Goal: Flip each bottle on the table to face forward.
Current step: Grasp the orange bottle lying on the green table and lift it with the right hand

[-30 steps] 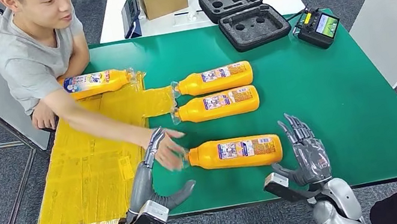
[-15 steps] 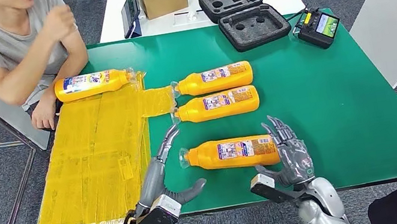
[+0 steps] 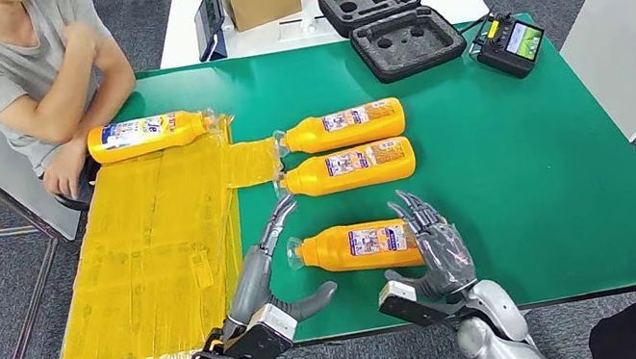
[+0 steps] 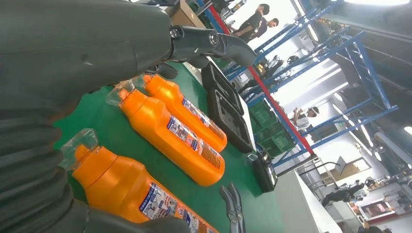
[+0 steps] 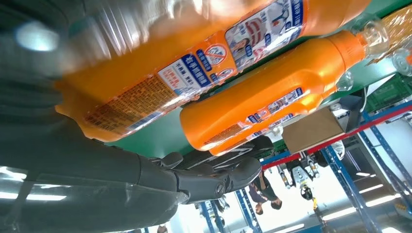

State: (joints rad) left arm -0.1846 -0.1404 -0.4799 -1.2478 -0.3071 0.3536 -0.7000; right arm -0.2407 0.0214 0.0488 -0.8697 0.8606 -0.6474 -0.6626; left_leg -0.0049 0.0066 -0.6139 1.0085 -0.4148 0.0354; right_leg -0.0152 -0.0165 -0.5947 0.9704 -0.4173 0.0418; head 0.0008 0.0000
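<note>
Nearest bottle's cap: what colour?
Clear, see-through plastic on the orange nearest bottle; cap shows best in the left wrist view.

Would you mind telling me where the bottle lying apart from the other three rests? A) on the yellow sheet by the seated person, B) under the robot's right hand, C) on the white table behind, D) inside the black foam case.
A: the lone bottle lies on the yellow sheet near the person, while three bottles lie on the green table.
</note>
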